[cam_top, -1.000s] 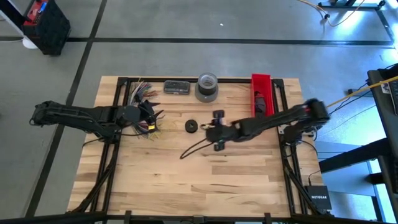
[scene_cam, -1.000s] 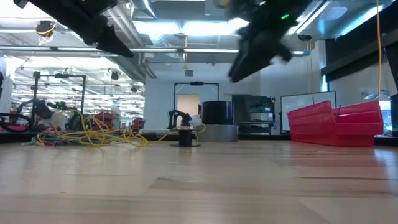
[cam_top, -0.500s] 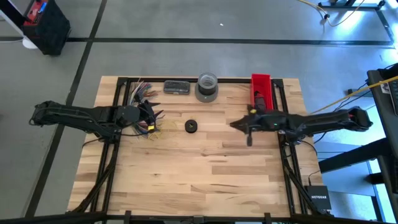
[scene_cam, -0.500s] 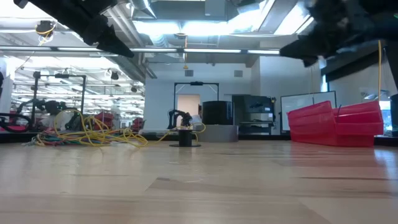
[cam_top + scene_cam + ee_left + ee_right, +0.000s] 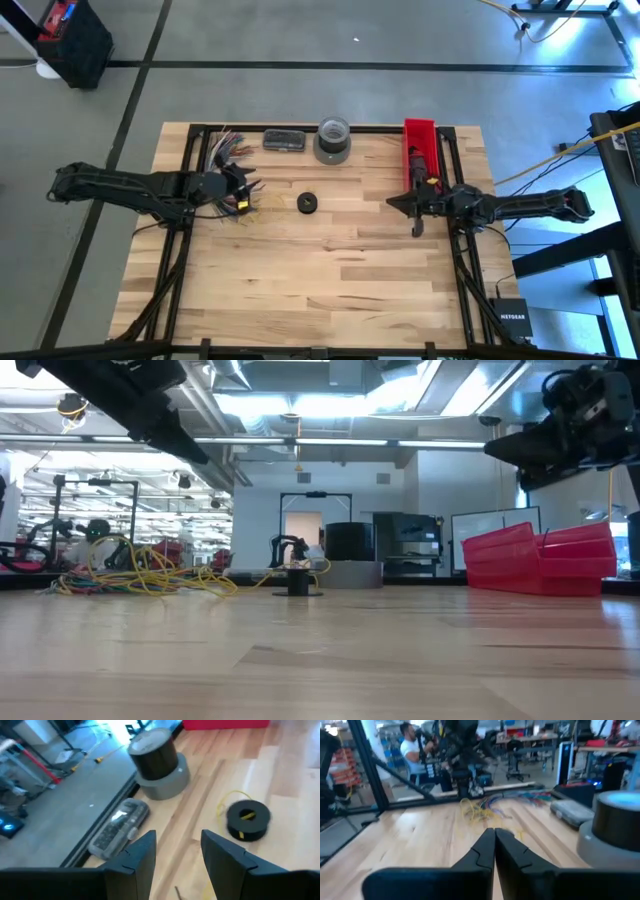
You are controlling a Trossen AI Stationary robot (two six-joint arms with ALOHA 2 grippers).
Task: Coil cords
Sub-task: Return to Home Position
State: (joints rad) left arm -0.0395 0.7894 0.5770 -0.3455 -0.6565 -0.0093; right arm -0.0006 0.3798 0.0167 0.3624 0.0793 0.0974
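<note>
The cords [image 5: 226, 148] are a tangle of thin red, green, white and yellow wires lying on the table's far left; they also show in the low view [image 5: 130, 576] and in the right wrist view [image 5: 482, 808]. A small black spool [image 5: 307, 203] with a yellow wire [image 5: 248, 820] stands near the table's middle. My left gripper [image 5: 244, 190] hangs open and empty above the table, over the tangle; its fingers show in the left wrist view [image 5: 177, 854]. My right gripper [image 5: 393, 203] is shut and empty, raised near the table's right side [image 5: 494, 842].
A grey tape roll with a dark cylinder on it [image 5: 333, 140] and a dark flat case [image 5: 284, 140] lie at the far edge. A red bin [image 5: 420, 150] stands at the far right. Bare wood [image 5: 320, 280] fills the near half of the table.
My right gripper has drawn back from the table's middle toward its right edge, staying raised. My left arm has kept still. The cords and the spool lie as before.
</note>
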